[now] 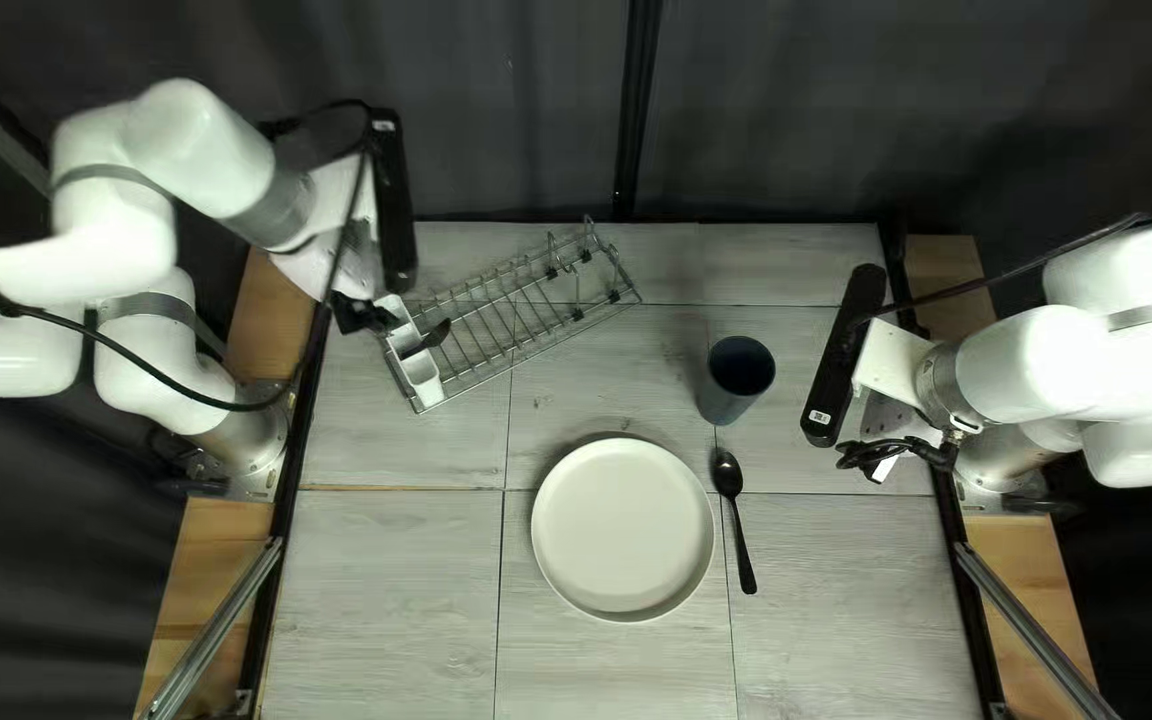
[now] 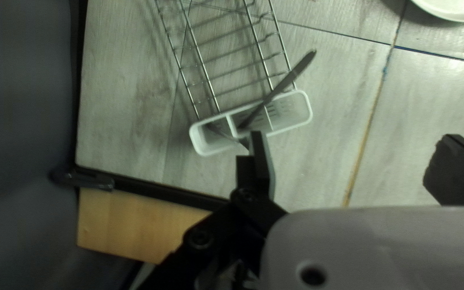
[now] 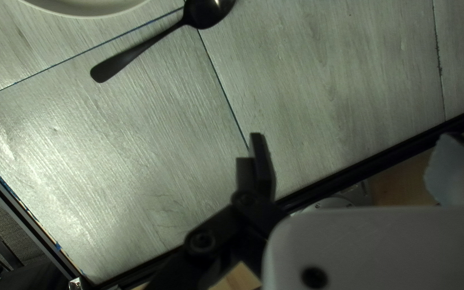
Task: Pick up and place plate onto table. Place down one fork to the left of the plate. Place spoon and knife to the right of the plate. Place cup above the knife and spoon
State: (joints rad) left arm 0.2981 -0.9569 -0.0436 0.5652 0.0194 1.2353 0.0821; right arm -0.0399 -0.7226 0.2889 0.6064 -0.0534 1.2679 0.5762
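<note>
Arms point(image 1: 190, 147) bent, we are holding left end effector point(image 1: 370, 316) and right end effector point(image 1: 878, 456) wide near the tabletop's point(image 1: 390, 587) respective edges.

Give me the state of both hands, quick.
Left hand: open, fingers wide apart, holding nothing.
Right hand: open as well, nothing between its fingers.

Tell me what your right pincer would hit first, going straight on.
The right pincer would probably meet the pale grey wood-grain tabletop first; how far off it lies is unclear.
</note>
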